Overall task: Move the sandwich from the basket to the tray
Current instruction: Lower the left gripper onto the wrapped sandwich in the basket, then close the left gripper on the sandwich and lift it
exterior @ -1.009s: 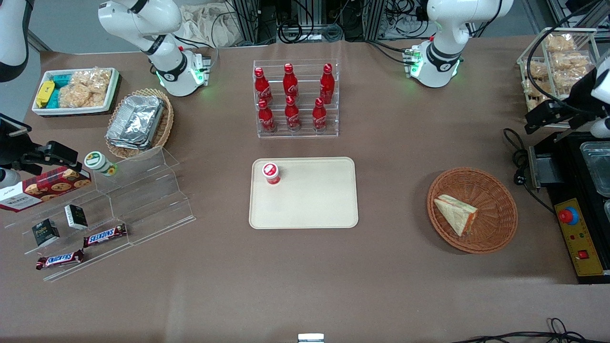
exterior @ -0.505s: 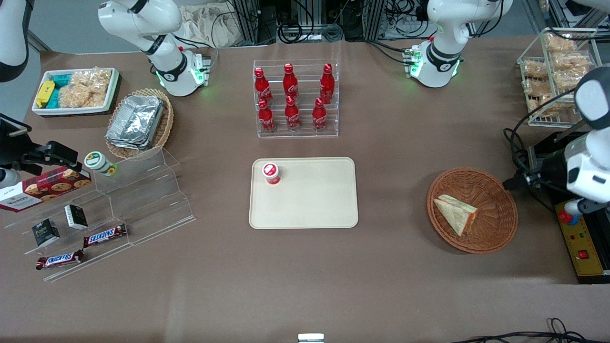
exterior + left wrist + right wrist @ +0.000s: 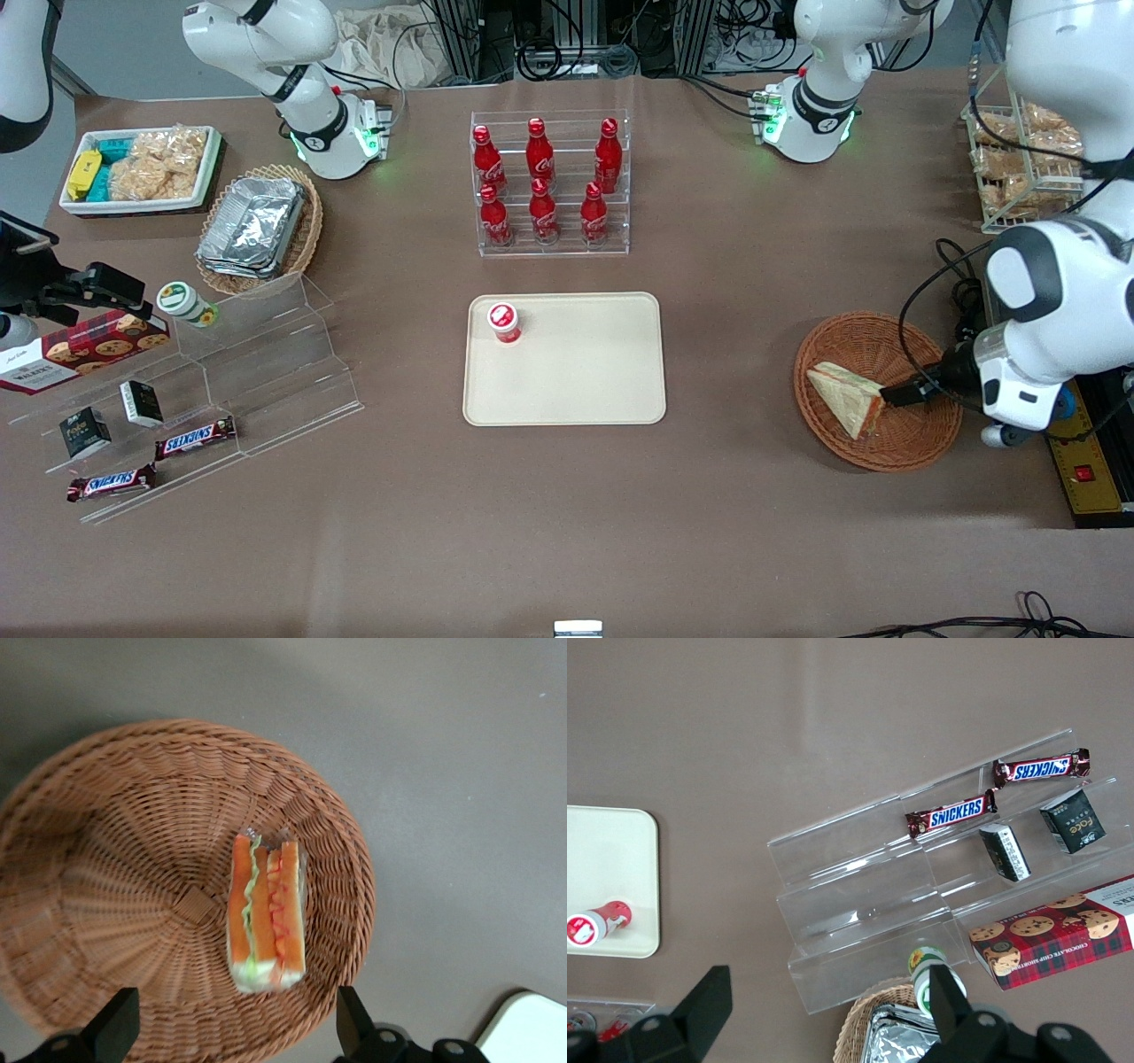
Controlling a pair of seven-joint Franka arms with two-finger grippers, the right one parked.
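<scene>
Sandwich (image 3: 849, 397) is seen lying in the wicker basket (image 3: 921, 439), with the gripper (image 3: 232, 1036) held above it, jaws spread wide and gripping nothing.

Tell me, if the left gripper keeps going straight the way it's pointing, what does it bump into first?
Most likely the sandwich. The left gripper hangs over the basket with its jaws open, and the sandwich sits between them. Height is hard to judge, so it might touch the wicker beside it.
</scene>
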